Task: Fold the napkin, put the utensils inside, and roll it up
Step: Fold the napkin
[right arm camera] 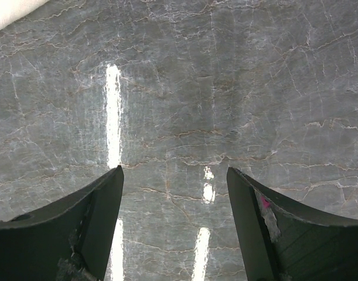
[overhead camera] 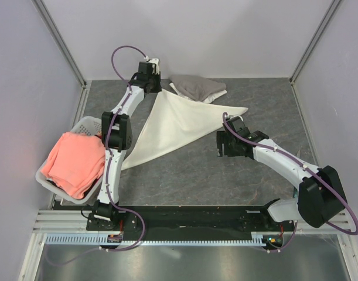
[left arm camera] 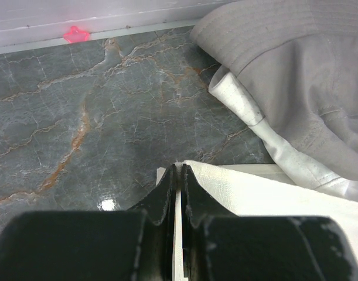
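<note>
- Napkin point(overhead camera: 173, 126) is lying flat on the desk point(overhead camera: 184, 175), mid-surface, in a triangle. One tip is pointing to the far side, one to the right and one toward the near left. It looks as if it is already doubled corner to corner.
- Left pincer point(left arm camera: 179, 175) is pinching the far tip, with its jaws closed tight on a thin edge of cream cloth.
- Right pincer point(right arm camera: 174, 175) is hovering with its jaws wide apart and gripping nothing. It is over bare desk, just beside the napkin's right-hand edge.
- Handling, as I am judging it: the cloth is looking thin, light and limp, so it is likely to sag and drag rather than hold a shape. Corners and the folded edge are offering the best hold, and a second grip at the right tip would be keeping it taut.
- Counting: one napkin, two pincers, and no utensils showing in any view.
- Also sitting on the desk are one grey-and-white cloth heap point(overhead camera: 197, 88), just right of the napkin's far tip, and one basket point(overhead camera: 88, 122) at the left, carrying one pink cloth point(overhead camera: 73, 161).
</note>
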Available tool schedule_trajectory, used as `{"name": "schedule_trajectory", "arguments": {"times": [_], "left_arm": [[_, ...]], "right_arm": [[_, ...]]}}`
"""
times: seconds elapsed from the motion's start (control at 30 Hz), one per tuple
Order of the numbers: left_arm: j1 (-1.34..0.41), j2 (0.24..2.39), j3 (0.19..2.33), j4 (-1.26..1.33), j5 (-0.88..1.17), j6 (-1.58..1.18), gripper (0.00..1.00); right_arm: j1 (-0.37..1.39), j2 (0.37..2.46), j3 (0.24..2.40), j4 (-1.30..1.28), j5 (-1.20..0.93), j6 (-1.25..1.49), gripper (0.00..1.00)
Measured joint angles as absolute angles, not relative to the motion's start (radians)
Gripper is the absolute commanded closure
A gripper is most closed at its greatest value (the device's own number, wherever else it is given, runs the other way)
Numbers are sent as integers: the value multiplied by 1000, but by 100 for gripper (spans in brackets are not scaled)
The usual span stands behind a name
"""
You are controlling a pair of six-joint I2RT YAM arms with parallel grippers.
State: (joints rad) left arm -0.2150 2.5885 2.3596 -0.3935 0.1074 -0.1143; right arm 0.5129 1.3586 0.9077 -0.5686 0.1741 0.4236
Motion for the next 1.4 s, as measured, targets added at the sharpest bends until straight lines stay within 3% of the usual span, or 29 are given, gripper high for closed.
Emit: {"name": "schedule_trajectory", "arguments": {"times": [0.1,0.13,0.2,0.23,0.3,0.4,0.63,0.97,1.17,1.4], "left_arm": [[-213,2595,2361,-393,107,-114,95],[-212,2595,2361,-392,107,-114,80],[-211,2596,2361,-391,108,-114,60],[-211,2596,2361,-389,107,-113,40],[-210,2596,2361,-386,107,-108,25],[-209,2596,2362,-386,109,-104,15],[-212,2552,2293,-364,107,-115,8],[-304,2031,1505,-84,75,-332,7],[-430,1932,1282,68,64,-403,7],[-448,1924,1103,144,61,-446,7]], "right_arm": [[513,1360,912,-569,175,424,20],[513,1362,914,-568,174,424,20],[513,1363,917,-568,175,424,20],[513,1363,917,-568,175,425,20],[513,1363,921,-569,175,426,20],[513,1362,928,-571,183,427,19],[486,1355,975,-588,199,424,18],[403,1393,1108,-550,189,407,12],[334,1422,1110,-498,151,405,11],[281,1422,1063,-446,119,412,11]]}}
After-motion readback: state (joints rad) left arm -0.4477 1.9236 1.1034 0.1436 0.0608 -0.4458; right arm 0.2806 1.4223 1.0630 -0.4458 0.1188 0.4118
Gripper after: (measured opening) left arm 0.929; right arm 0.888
